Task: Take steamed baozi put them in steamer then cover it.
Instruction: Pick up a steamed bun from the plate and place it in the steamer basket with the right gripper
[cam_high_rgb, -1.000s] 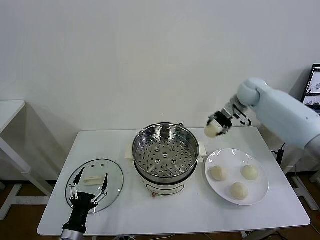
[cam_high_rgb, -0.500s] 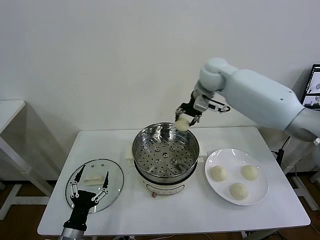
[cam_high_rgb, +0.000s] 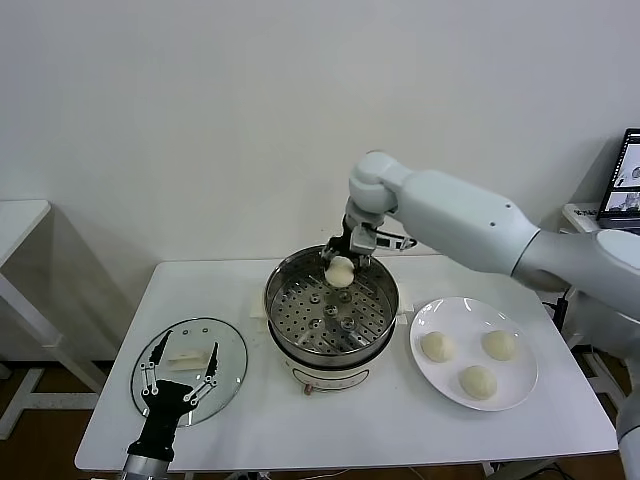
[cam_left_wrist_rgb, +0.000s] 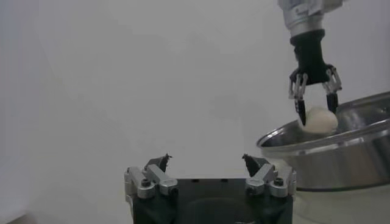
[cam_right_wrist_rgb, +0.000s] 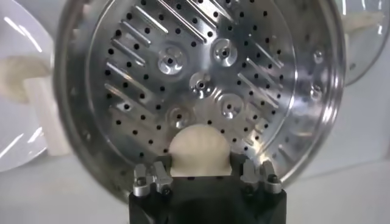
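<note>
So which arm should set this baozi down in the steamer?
Right. Its end effector already grips a baozi directly over the steamer's perforated tray. The left end effector hangs open over the glass lid, away from the steamer.

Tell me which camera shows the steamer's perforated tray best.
The right wrist view: it looks straight down onto the perforated tray, holes and ridges plain, with the held baozi low in frame. The head view shows the tray obliquely. The left wrist view shows only the steamer's outer wall.
</note>
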